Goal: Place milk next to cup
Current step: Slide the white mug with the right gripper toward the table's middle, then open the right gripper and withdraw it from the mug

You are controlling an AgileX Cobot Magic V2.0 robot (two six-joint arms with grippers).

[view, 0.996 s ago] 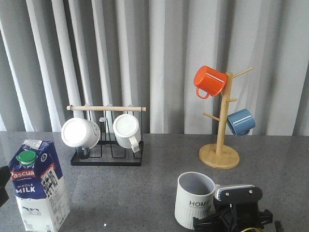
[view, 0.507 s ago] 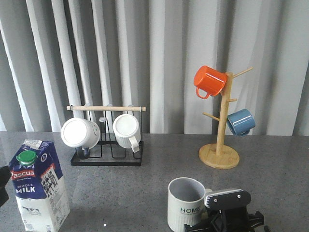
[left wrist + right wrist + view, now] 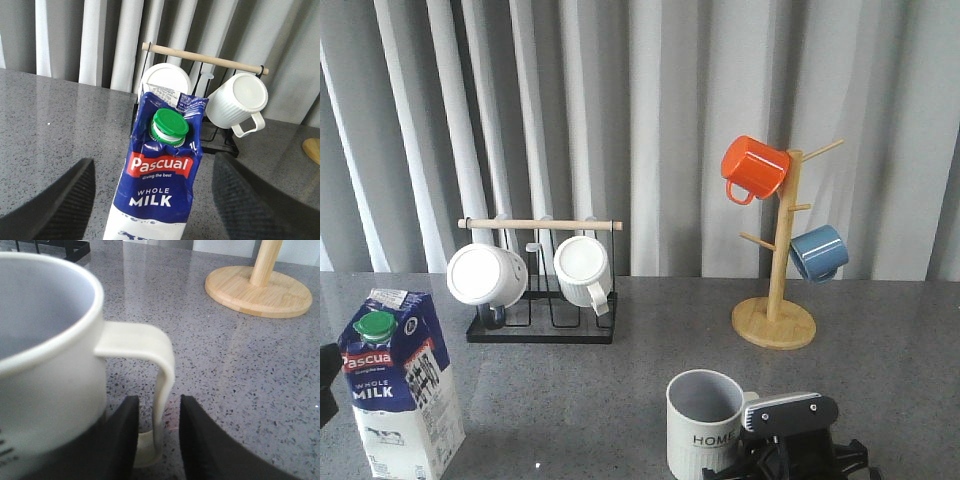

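The milk (image 3: 400, 385), a blue-and-white Pascual carton with a green cap, stands upright at the front left of the table. My left gripper (image 3: 155, 200) is open, its two fingers wide apart on either side of the carton (image 3: 160, 190) without touching it. The cup (image 3: 703, 425), a white ribbed HOME mug with a grey inside, stands at the front centre-right. My right gripper (image 3: 752, 458) is at its handle. In the right wrist view the fingers (image 3: 122, 440) straddle the handle (image 3: 161, 370) of the cup (image 3: 45, 365), with a small gap on each side.
A black wire rack (image 3: 542, 330) with a wooden bar holds two plain white mugs at the back left. A wooden mug tree (image 3: 775, 325) with an orange mug (image 3: 753, 167) and a blue mug (image 3: 819, 252) stands at the back right. Grey curtains hang behind.
The cup and my right gripper have moved left and a little toward the front edge, most of it in the first half second. The milk and left gripper have not moved.
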